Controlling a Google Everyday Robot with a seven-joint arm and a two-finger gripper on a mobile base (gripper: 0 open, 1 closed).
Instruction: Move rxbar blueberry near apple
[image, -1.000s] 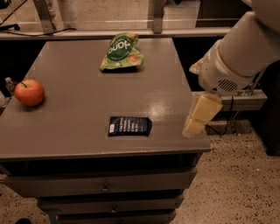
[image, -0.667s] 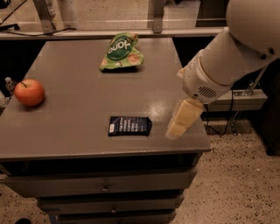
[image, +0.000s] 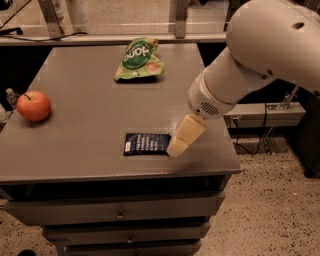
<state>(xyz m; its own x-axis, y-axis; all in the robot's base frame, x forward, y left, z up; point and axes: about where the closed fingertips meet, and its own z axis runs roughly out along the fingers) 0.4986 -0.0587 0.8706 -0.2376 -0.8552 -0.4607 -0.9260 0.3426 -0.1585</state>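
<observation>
The rxbar blueberry (image: 146, 143), a flat dark navy bar with white text, lies near the front edge of the grey table (image: 90, 120). The apple (image: 34, 105), red-orange with a dark stem, sits at the table's left edge. My gripper (image: 179, 145) hangs from the white arm on the right, its cream tip at the bar's right end, just above the table.
A green snack bag (image: 138, 59) with white lettering lies at the back middle of the table. Drawers (image: 120, 215) run below the front edge. A metal rail and posts (image: 175, 20) stand behind the table. A shelf (image: 265, 112) is at the right.
The arm has swung left and lowered, bringing the gripper from beyond the table's right edge to the bar's right end. The bar, apple and bag have not moved.
</observation>
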